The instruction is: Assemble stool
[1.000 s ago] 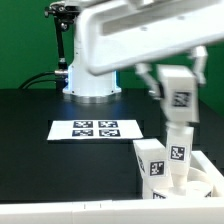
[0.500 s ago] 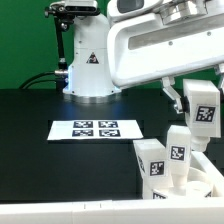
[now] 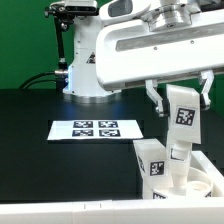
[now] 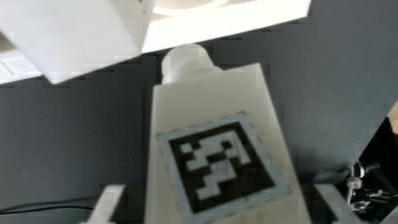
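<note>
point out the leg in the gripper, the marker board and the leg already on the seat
held leg (image 3: 184, 113), exterior view, on its tagged face
marker board (image 3: 97, 129), exterior view, between its four tags
mounted leg (image 3: 152, 160), exterior view, on its front face by the tag

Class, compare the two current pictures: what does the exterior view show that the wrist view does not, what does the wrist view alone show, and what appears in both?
Only the exterior view shows the marker board lying flat on the black table, the arm's white base against the green backdrop, and two legs already standing upright in the seat.

Only the wrist view shows the held leg's peg end close up, pointing toward the white parts beyond it.

Both show the gripper shut on a tagged white leg, with the seat assembly near it.
</note>
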You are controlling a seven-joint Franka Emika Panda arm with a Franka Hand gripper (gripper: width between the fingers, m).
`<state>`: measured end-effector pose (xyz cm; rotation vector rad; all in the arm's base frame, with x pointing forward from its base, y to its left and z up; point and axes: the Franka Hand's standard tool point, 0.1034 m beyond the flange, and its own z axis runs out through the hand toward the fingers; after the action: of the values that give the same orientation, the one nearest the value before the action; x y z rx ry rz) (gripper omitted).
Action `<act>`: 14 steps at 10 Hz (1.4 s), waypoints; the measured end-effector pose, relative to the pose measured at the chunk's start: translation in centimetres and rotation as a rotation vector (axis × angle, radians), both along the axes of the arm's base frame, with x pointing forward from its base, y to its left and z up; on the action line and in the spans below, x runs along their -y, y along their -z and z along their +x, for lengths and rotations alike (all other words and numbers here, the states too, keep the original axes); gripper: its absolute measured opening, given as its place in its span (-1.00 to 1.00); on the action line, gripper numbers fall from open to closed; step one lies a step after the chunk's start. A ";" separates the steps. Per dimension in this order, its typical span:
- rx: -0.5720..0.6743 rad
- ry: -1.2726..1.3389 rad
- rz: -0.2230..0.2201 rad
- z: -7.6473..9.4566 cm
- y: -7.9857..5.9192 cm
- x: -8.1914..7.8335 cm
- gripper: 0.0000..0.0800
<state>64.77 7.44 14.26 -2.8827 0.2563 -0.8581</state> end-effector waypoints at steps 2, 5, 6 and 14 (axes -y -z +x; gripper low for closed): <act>-0.003 -0.004 -0.003 0.0 0.1 0.1 -0.20; -0.114 -0.030 0.087 -0.1 1.3 -1.4 -0.20; -0.118 -0.024 0.084 0.0 1.3 -1.3 -0.20; -0.077 0.016 0.055 -1.4 4.6 -2.7 -0.20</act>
<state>63.32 10.12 9.70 -2.8700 0.3065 -0.7319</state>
